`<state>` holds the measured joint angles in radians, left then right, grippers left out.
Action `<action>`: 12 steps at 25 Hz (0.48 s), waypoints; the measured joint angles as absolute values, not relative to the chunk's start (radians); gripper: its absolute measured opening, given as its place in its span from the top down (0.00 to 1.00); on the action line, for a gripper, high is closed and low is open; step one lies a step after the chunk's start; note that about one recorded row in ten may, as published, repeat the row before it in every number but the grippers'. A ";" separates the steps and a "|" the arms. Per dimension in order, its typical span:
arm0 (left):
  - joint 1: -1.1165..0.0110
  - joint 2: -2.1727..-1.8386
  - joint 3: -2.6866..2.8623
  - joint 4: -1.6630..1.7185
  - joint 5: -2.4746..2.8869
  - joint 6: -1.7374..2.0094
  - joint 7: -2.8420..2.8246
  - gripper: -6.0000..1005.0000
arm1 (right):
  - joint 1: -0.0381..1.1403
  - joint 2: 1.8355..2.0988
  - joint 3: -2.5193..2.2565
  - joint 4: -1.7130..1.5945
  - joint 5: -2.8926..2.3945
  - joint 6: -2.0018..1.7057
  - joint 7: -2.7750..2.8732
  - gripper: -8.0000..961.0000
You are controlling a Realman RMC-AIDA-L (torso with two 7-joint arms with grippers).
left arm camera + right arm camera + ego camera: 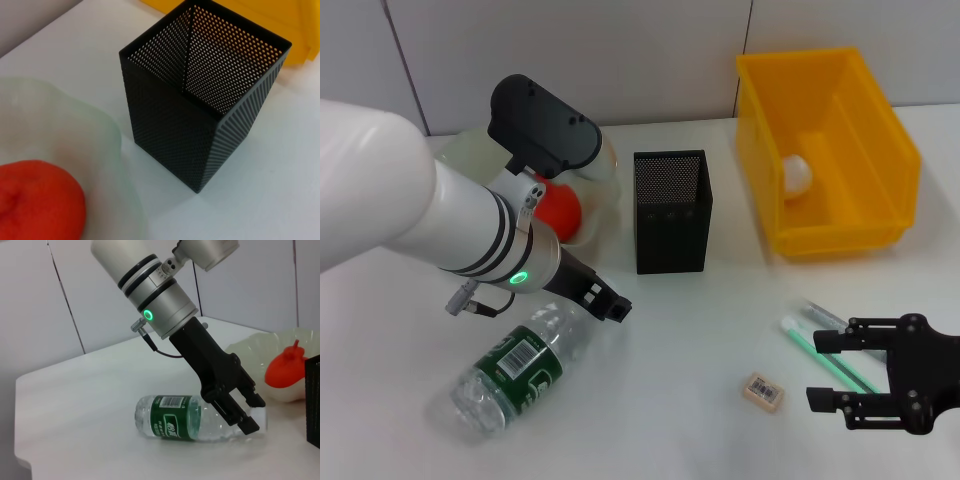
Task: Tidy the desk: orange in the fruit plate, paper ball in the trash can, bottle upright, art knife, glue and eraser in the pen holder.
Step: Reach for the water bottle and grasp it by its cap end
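Note:
The bottle (515, 365) lies on its side at the front left. My left gripper (608, 303) is part open around its neck end; in the right wrist view the left gripper (254, 414) straddles the clear top of the bottle (172, 417). The orange (560, 208) rests in the fruit plate (470, 150) behind the left arm. The pen holder (670, 210) stands mid-table. The paper ball (797, 172) sits inside the trash can (850, 215). The eraser (763, 390) lies at the front right. My right gripper (828, 371) hovers open beside it.
Two thin stick-shaped items (820, 345), one green and white, lie partly under the right gripper; which is the art knife or the glue I cannot tell. The left wrist view shows the pen holder (170, 135), orange (35, 200) and plate rim (112, 135).

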<state>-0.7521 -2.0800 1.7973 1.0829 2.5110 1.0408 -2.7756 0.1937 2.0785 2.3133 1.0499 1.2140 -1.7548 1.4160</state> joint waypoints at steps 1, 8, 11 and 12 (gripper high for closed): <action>-0.752 -2.080 1.798 1.083 2.511 1.041 -2.775 0.40 | 0.195 2.078 2.313 1.048 1.214 -1.755 1.416 0.30; -0.752 -2.080 1.798 1.073 2.512 1.039 -2.766 0.40 | 0.196 2.078 2.312 1.044 1.212 -1.755 1.414 0.30; -0.755 -2.080 1.798 1.059 2.513 1.038 -2.766 0.40 | 0.196 2.078 2.312 1.043 1.212 -1.755 1.414 0.30; -0.756 -2.080 1.798 1.056 2.512 1.037 -2.766 0.40 | 0.196 2.078 2.312 1.042 1.212 -1.755 1.414 0.30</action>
<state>-0.7560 -2.0801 1.7980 1.0561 2.5125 1.0373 -2.7656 0.1963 2.0785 2.3117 1.0423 1.2117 -1.7548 1.4143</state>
